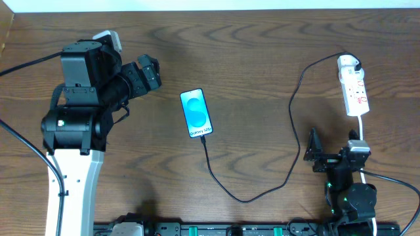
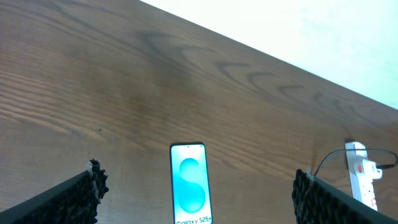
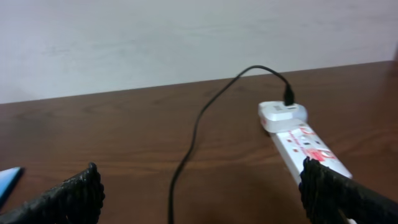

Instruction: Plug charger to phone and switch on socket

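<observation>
A: Overhead, cable (image 1: 247, 200) met the phone (image 1: 197, 113) mid-counter (image 1: 262, 52); it looked plugged. Jaws?
B: Both pairs gaped wide, empty. Next, the right arm (image 1: 346, 172) needed the power strip (image 1: 354, 88) switch.

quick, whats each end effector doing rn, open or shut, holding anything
left end effector: open, holding nothing
right end effector: open, holding nothing

A robot lab bench: wood-grain table (image 1: 262, 39) against a white wall (image 3: 186, 37), left arm (image 1: 79, 131) and right arm (image 1: 351, 190) at its edge.
</observation>
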You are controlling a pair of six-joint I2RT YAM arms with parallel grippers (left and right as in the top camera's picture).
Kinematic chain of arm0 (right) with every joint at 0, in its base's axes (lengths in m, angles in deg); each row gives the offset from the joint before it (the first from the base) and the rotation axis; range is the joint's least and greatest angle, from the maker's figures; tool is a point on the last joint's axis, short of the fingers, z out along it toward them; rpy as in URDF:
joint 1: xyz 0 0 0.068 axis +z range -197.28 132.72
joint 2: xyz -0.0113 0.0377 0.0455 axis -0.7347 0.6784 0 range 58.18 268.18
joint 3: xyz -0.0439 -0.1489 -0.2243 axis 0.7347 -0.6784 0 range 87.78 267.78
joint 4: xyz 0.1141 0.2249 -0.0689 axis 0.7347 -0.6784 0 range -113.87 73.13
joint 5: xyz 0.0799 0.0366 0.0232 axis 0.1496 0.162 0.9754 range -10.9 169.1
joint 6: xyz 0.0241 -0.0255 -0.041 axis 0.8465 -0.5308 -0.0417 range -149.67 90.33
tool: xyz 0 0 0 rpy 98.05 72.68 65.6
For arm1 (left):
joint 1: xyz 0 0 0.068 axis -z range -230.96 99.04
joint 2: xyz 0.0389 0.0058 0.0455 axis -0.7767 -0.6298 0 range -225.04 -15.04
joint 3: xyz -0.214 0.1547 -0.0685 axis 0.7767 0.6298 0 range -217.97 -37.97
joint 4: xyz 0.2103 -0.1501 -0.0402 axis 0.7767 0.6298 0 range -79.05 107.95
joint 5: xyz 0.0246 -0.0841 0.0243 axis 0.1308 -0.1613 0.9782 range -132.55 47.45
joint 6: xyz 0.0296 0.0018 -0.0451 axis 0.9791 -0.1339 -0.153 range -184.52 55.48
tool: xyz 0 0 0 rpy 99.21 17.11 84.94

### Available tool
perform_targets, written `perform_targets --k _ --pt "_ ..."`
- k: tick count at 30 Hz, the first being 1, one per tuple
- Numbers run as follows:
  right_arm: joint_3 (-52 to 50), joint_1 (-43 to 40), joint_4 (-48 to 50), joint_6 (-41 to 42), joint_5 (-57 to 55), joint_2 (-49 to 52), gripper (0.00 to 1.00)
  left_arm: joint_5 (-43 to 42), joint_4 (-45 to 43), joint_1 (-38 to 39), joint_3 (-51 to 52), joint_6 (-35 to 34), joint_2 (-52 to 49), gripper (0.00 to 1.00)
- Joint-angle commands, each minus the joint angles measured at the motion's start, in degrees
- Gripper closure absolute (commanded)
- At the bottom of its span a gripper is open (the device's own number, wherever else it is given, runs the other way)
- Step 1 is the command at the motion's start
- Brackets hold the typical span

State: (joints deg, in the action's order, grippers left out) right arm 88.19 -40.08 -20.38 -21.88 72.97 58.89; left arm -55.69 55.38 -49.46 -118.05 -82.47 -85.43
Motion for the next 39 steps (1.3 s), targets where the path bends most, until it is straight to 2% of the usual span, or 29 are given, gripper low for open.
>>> perform_targets --k 1,39 --pt "-0.11 -0.35 -0.39 -0.13 1.7 -0.44 0.01 0.79 -0.04 0.02 -0.13 0.35 0.02 0.03" --pt "-0.09 -0.35 -0.37 -0.13 1.75 -0.39 0.01 0.79 0.83 0.02 -0.13 0.35 0.02 0.02"
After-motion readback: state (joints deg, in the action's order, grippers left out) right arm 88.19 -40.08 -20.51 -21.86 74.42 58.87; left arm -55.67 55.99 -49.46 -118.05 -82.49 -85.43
